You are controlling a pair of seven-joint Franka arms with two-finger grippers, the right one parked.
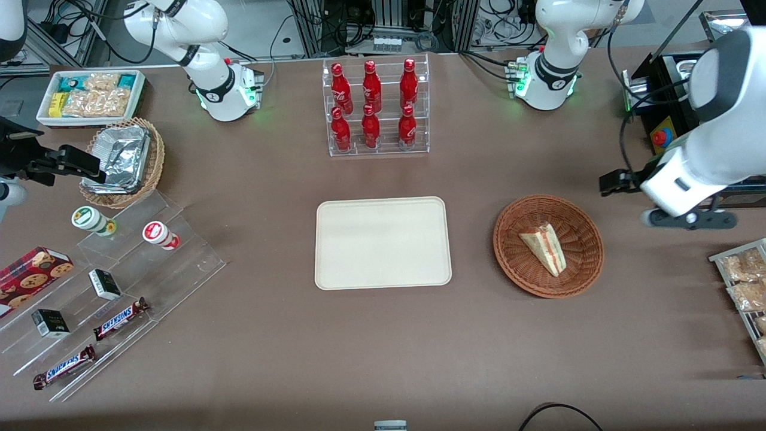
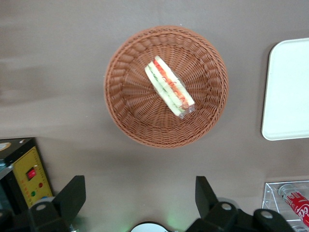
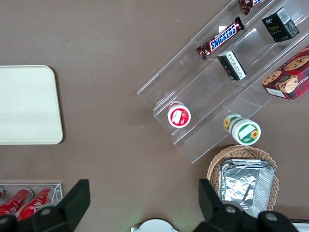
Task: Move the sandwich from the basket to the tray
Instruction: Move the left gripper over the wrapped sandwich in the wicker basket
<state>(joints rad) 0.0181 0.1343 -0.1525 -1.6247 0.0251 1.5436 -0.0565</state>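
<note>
The sandwich (image 1: 544, 248) (image 2: 170, 87) lies in the basket (image 1: 514, 269) (image 2: 125, 111), close to the middle of it. It is a small wedge of pale bread in clear wrap (the red, orange and green layers show along its edge). It lies on its side on the woven bottom, and its thin end points toward the front camera.

The basket is round and reddish-brown. It sits on the brown table (image 1: 383, 359), toward the working arm's end. The tray (image 1: 383, 242) (image 2: 289, 92) is flat and cream, with round corners. It sits beside the basket, in the middle of the table, and the two do not touch.

The gripper (image 1: 613, 182) (image 2: 140, 193) is up in the air, not touching anything. It hangs just outside the basket's rim, a little farther from the front camera than the basket is. Its two black fingers (image 2: 72, 193) are spread wide, and there is nothing between them. In the wrist view it looks down on the basket and the sandwich.

A clear rack of red bottles (image 1: 376, 108) stands farther from the front camera than the tray. Toward the parked arm's end there are clear steps with two Snickers bars (image 1: 119, 318) and a cookie box (image 1: 33, 272).
</note>
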